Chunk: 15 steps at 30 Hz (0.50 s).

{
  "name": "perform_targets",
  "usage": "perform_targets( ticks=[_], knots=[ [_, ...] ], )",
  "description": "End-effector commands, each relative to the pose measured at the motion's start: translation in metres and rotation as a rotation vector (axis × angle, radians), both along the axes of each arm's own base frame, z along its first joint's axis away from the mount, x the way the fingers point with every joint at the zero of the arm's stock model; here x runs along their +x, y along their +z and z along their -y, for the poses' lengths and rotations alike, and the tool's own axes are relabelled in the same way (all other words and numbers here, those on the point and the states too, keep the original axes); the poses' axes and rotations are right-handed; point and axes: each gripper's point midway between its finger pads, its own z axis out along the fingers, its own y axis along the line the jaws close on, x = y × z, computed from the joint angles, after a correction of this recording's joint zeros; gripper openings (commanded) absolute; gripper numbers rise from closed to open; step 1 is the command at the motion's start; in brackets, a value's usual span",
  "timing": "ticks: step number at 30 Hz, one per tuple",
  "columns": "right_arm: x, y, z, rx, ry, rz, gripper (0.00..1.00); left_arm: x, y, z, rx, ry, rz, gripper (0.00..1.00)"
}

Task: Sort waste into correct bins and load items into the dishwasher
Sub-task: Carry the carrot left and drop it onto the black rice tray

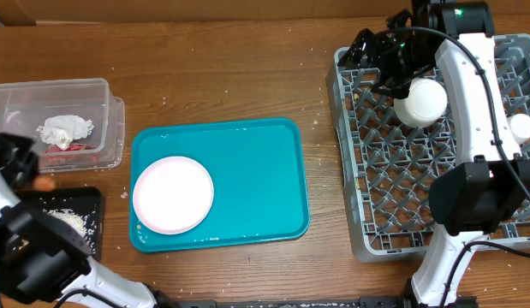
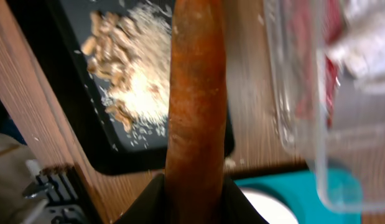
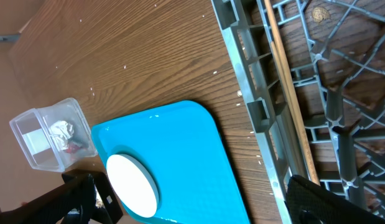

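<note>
One carrot (image 2: 195, 93) sits pinched in left claw (image 2: 193, 202) between black tray (image 2: 80, 118) and clear tub (image 2: 298, 124) edges; right claw (image 3: 198, 202) gapes wide.

table (image 1: 230, 77) — clear tub (image 1: 100, 107) | black tray (image 1: 92, 201) | teal tray (image 1: 256, 180) | grey rack (image 1: 393, 162)

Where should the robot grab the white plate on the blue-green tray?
Probably its rim. The white plate lies flat on the teal tray and looks too wide to span, so pinch the edge from above, on its right side, where bare tray leaves room for a finger.
</note>
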Motion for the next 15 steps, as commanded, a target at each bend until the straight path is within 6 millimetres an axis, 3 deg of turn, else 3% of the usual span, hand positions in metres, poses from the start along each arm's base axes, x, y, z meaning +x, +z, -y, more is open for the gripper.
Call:
perform_targets(
  ticks=[1,7,15],
  knots=[
    [-0.001,0.012,-0.001,0.009,0.002,0.032,1.0,-0.028,-0.022,-0.014,-0.03,0.098,-0.033,0.17],
    [-0.002,0.012,-0.001,0.011,-0.002,0.026,1.0,-0.057,-0.084,-0.007,-0.102,0.151,-0.089,0.2],
    [-0.004,0.014,-0.005,0.037,0.005,0.016,1.0,-0.057,-0.123,-0.002,-0.095,0.153,-0.059,0.25]
  ],
)
